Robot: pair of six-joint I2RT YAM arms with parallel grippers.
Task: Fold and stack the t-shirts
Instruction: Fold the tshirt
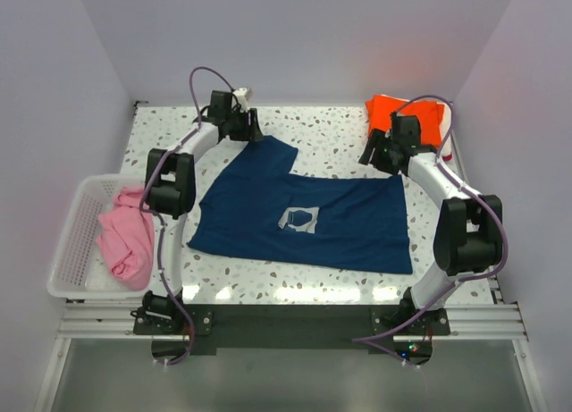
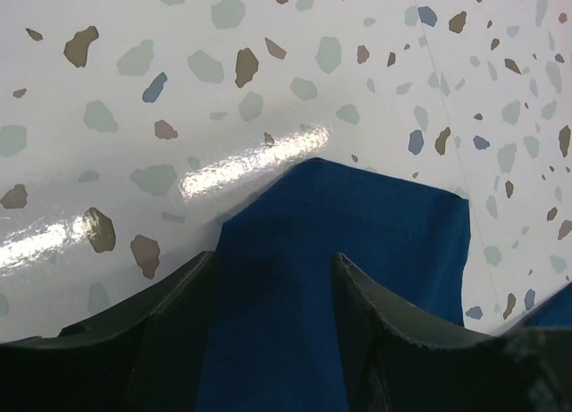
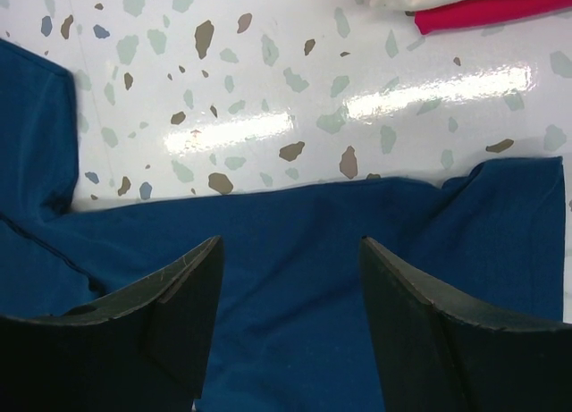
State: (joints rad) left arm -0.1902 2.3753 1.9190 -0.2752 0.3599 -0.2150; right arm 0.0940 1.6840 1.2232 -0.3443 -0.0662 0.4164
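White slatted basket (image 1: pixel 76 242) at left table edge, glossy speckled tabletop (image 1: pixel 331 130)

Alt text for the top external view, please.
Navy t-shirt spread on the speckled table, left tool and right tool at its far edge. Pink shirt in the white basket at left; folded orange shirt far right.
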